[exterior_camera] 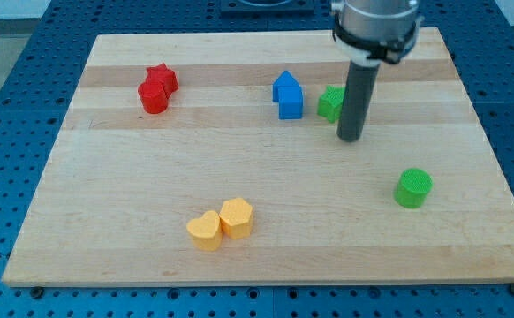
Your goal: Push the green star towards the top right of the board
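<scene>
While my tip (350, 138) is in front of green star (330, 103), blue block (286, 94) flanks left; no pincer visible.

My rod (351, 97) hides the right edge of the green star (329, 103)

Single camera view, set in front of and above the wooden tabletop (266, 247), looking obliquely down across it toward its far edge. The near edge spans almost the full frame width; the far edge appears shorter. The whole tabletop fits in frame, with blue perforated base (1, 132) visible around it.
</scene>
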`<state>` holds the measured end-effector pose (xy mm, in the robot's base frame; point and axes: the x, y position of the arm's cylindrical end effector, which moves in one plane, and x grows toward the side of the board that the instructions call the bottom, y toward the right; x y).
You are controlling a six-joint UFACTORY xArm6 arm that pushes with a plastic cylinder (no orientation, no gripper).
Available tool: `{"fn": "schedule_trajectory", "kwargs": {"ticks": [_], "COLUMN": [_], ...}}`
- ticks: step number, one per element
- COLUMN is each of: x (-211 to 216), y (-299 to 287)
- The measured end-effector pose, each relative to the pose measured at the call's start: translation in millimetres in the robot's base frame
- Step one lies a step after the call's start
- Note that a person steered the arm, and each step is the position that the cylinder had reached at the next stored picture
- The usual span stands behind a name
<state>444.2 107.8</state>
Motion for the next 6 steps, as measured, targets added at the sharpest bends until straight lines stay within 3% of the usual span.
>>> {"fn": "schedule_trajectory", "kwargs": {"ticks": [1, 2, 4, 5, 6], "x": [11.2, -27.3, -97.8, -126.2, -110.0], "y": [-35.5, -43.8, 25.2, 27.2, 12.8]}}
